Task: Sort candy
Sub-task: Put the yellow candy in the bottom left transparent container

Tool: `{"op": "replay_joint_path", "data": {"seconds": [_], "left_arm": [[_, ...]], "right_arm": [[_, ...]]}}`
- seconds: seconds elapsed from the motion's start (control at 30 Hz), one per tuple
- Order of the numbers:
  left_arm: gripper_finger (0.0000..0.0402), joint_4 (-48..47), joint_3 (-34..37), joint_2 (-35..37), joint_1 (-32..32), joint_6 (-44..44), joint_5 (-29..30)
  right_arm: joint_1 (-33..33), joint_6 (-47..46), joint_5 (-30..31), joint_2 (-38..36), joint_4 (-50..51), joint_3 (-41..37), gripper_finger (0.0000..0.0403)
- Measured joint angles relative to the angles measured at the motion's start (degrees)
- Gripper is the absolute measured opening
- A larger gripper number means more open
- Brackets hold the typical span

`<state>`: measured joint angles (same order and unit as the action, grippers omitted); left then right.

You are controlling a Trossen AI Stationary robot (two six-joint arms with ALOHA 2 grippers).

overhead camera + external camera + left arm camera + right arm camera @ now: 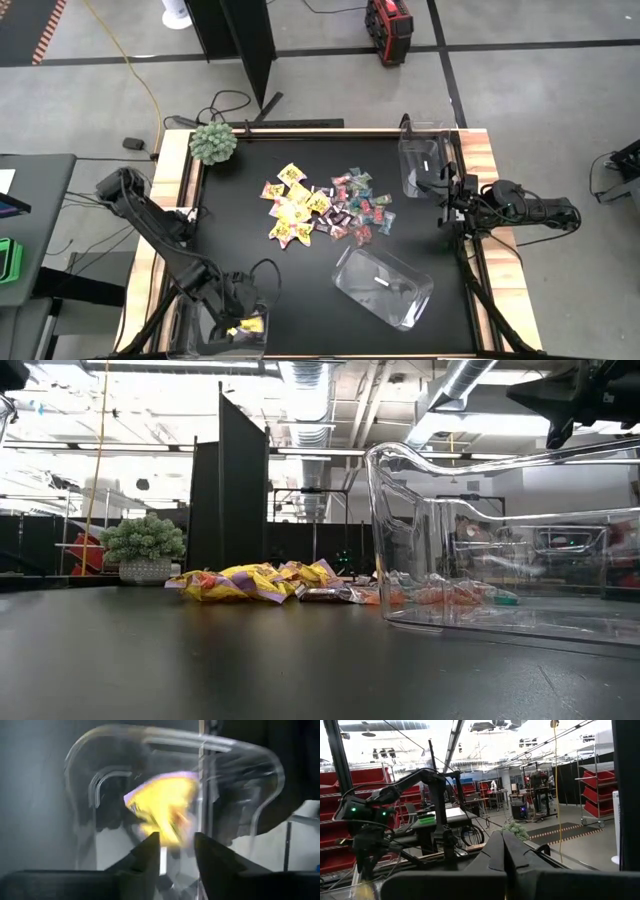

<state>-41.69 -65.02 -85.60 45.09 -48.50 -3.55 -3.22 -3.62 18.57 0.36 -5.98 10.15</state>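
**Yellow packet at the near-left bin; candy pile mid-surface**

The left end effector (174, 851) was over the clear bin (232, 338) at the near-left corner of the surface (250, 240). Its fingers stood apart, with a yellow packet (164, 810) in front of the tips, inside the bin's walls. Whether the fingertips touched the packet could not be told; it appeared free of them. From above, the packet showed as a yellow spot (247, 325) within that bin.

The right end effector (504, 842) waited at the right edge of the surface, fingers pressed together, holding nothing.

The main candy pile (325, 206) lay at mid-surface: yellow packets to the left, dark mini bars in the middle, teal-and-pink wrappers to the right, all touching or overlapping.

Surroundings: a second clear bin (384, 286) sat empty, skewed, near the pile on its near-right side, between the pile and the low camera. A third clear bin (421, 158) stood at the far right, just beside the right arm. A fuzzy green ball plant (213, 142) sat at the far-left corner, well apart from the pile.
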Motion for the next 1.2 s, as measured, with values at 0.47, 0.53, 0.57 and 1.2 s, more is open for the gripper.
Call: {"op": "replay_joint_path", "data": {"seconds": [0.47, 0.53, 0.57, 1.2], "left_arm": [[0.0181, -0.08, -0.61, -0.79, -1.21, 5.44, 4.76], [0.0167, 1.22, -0.61, -0.79, -1.70, 8.06, 6.08], [0.0159, 1.52, -0.61, -0.79, -1.80, 9.53, 6.85], [0.0026, 1.78, -0.58, -8.21, -4.75, 18.46, 7.76]], "right_arm": [[0.04, 0.92, 0.00, -0.02, -0.20, 0.00, 0.0000], [0.04, 0.63, 0.00, -0.02, -0.07, 0.00, 0.0000], [0.04, 0.61, 0.00, -0.02, 0.01, 0.00, 0.0000], [-0.17, -0.94, -0.02, -0.02, 1.72, 0.00, 0.0000]]}}
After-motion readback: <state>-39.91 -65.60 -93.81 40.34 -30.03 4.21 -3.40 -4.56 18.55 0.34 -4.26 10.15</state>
